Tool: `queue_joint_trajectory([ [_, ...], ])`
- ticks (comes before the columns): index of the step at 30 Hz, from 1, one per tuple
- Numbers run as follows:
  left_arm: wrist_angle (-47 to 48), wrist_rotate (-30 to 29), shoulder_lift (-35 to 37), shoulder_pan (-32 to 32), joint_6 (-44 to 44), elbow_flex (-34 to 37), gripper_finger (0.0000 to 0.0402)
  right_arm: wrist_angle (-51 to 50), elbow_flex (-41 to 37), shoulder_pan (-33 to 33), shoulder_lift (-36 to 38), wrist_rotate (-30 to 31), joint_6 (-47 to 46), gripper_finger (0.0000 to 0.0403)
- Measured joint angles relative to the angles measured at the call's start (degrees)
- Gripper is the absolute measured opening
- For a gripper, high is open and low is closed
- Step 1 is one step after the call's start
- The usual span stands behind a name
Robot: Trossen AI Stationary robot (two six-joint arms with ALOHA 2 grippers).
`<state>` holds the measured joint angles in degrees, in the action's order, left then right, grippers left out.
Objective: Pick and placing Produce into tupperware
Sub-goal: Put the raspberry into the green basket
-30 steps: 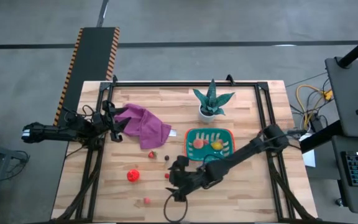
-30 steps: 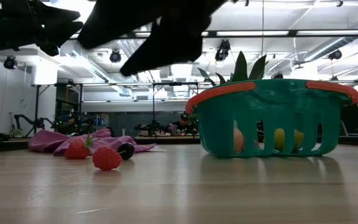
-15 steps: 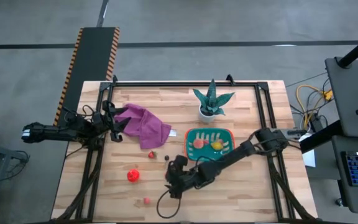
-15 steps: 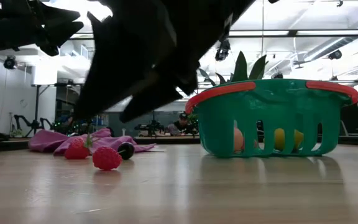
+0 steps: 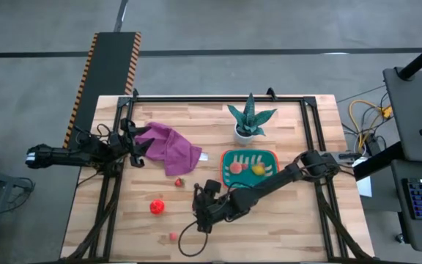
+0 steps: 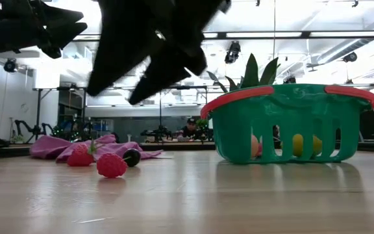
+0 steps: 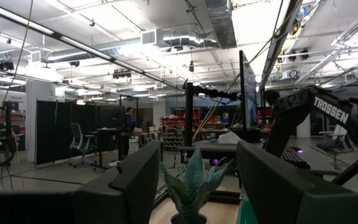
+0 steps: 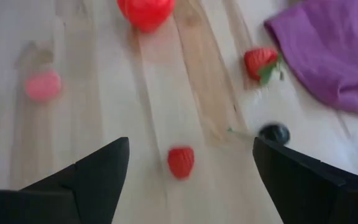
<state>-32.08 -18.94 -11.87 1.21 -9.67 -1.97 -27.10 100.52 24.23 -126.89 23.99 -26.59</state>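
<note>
The teal tub (image 5: 266, 156) stands right of the table's centre with a peach piece (image 5: 234, 168) and a yellow piece (image 5: 256, 171) inside. Loose produce lies on the wood to its left: a small red berry (image 8: 181, 162), a strawberry (image 8: 260, 62), a dark piece (image 8: 273, 132), a larger red piece (image 5: 157, 207) and a pink piece (image 5: 173, 236). My right gripper (image 8: 191, 142) hangs open above the small red berry, slanting down, and touches nothing. At the table's left edge my left gripper (image 7: 194, 168) waits open and raised beside the purple cloth (image 5: 168, 147).
A green spiky plant in a white pot (image 5: 250, 121) stands behind the tub. The purple cloth lies crumpled at the far left, with the strawberry and the dark piece close to its near edge. A black frame (image 5: 218, 99) runs along the table's far and side edges.
My right gripper has moved only a little, over the small red berry, and has tipped further downward. Its fingers have stayed apart. The loose produce lies where it was.
</note>
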Motion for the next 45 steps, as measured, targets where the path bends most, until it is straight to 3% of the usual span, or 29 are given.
queue_joint_trajectory([
  [5, 0.0, 0.0, 0.0, 0.0, 0.0, 0.0, 0.0199, -3.1, 5.9, -0.1, -4.5, -2.0, 1.1, 0.0329],
  [11, 0.0, 0.0, 0.0, 0.0, 0.0, 0.0, 0.0199, -21.4, 19.3, -0.3, -12.4, -2.1, -0.2, 0.0329],
  [16, 0.0, 0.0, 0.0, 0.0, 0.0, 0.0, 0.0199, -23.6, 25.2, -0.5, -16.2, -2.0, 0.0, 0.0329],
  [36, 0.0, 0.0, 0.0, 0.0, 0.0, 0.0, 0.0199, -23.1, 25.6, -1.6, -18.4, -6.9, 0.0, 0.0324],
  [45, 0.0, 0.0, 0.0, 0.0, 0.0, 0.0, 0.0199, -23.0, 25.5, -2.2, -18.4, -9.4, 0.0, 0.0251],
])
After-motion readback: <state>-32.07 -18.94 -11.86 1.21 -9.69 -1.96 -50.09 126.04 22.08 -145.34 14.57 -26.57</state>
